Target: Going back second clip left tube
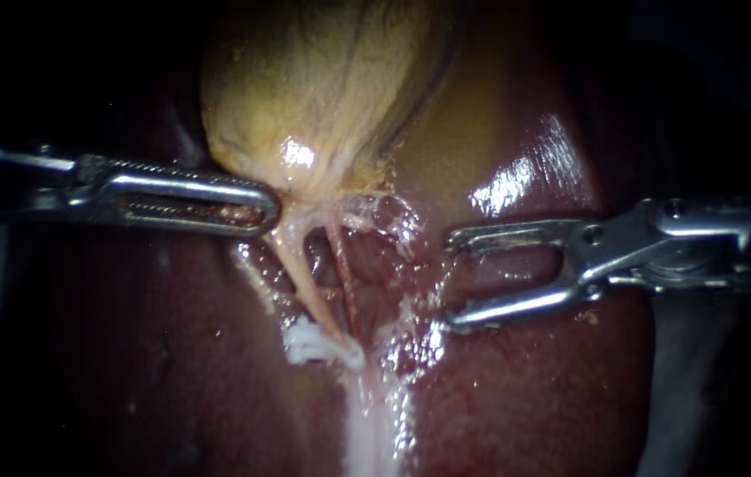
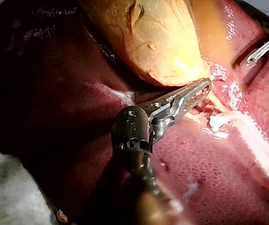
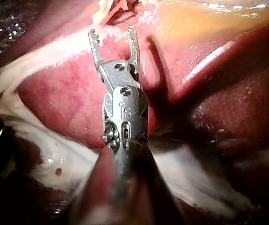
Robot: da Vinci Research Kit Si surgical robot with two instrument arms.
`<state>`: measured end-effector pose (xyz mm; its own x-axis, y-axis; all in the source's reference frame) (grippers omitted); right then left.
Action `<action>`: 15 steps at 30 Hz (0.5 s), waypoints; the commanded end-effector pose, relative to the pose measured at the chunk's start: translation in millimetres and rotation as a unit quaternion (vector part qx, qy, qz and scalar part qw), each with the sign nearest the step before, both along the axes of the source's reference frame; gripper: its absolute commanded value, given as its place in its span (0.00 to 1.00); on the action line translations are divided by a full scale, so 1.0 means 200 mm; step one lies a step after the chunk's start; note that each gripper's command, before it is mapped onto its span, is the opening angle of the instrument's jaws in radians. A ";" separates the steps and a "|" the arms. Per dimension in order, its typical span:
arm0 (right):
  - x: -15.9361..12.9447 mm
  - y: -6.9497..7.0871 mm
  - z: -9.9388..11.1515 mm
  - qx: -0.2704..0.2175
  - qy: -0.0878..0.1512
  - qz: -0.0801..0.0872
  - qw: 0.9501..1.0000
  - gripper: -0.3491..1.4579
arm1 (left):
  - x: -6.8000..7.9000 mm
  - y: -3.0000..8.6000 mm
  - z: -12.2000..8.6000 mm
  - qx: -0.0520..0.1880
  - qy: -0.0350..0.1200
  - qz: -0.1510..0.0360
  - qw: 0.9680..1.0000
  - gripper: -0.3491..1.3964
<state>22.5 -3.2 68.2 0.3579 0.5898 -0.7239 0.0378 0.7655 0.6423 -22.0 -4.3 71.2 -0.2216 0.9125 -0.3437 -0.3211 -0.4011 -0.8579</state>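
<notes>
Right tool (image 1: 452, 281) gapes wide near the left tube (image 1: 299, 276) and its clip (image 1: 307, 343); left tool (image 1: 268, 210) grips the gallbladder (image 1: 322, 79).

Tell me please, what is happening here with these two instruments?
Two instruments work at a gallbladder that lies on the liver. The left instrument has its tip at the gallbladder's neck. The left tube below it carries one white clip near its lower end; no second clip shows on it. The right instrument hangs off to the side of that tube, not touching it, with its jaws open and empty.
</notes>
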 end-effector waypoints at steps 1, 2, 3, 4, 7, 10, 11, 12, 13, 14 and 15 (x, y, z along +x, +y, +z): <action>0.000 0.000 0.000 0.001 0.000 0.000 1.000 0.47 | -0.001 0.000 0.001 -0.001 0.001 -0.001 1.000 0.00; 0.000 0.000 0.000 0.001 0.000 0.000 1.000 0.47 | -0.001 -0.001 0.002 -0.001 0.001 -0.001 1.000 0.00; 0.000 0.000 0.000 -0.002 0.001 -0.001 1.000 0.47 | -0.001 -0.001 0.003 -0.001 0.001 -0.001 1.000 0.00; -0.001 0.000 0.000 -0.002 0.001 -0.001 1.000 0.47 | -0.002 -0.001 0.004 -0.002 0.001 -0.001 1.000 0.00; -0.001 0.000 0.000 -0.002 0.001 -0.001 1.000 0.47 | -0.003 0.000 0.009 -0.003 0.002 -0.001 1.000 0.00; -0.001 -0.001 -0.001 -0.002 0.001 -0.001 1.000 0.47 | -0.006 0.004 0.015 -0.004 0.003 -0.003 1.000 0.00; -0.001 -0.001 -0.001 -0.002 0.001 -0.002 1.000 0.47 | -0.007 0.005 0.017 -0.004 0.003 -0.003 1.000 0.00; -0.001 -0.001 -0.001 -0.002 0.001 -0.002 1.000 0.47 | -0.009 0.006 0.019 -0.004 0.003 -0.004 1.000 0.00; -0.001 -0.001 -0.001 -0.002 0.001 -0.002 1.000 0.47 | -0.011 0.007 0.021 -0.005 0.002 -0.005 1.000 0.00; -0.001 -0.001 -0.001 -0.002 0.001 -0.002 1.000 0.47 | -0.012 0.007 0.023 -0.005 0.003 -0.005 1.000 0.00; -0.001 -0.001 -0.001 -0.002 0.001 -0.002 1.000 0.47 | -0.014 0.007 0.025 -0.007 0.006 -0.006 1.000 0.00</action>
<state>22.2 -3.4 68.0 0.3581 0.5856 -0.7272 0.0426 0.7678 0.6393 -25.2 -2.8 76.6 -0.2136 0.9102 -0.3548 -0.3346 -0.4094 -0.8488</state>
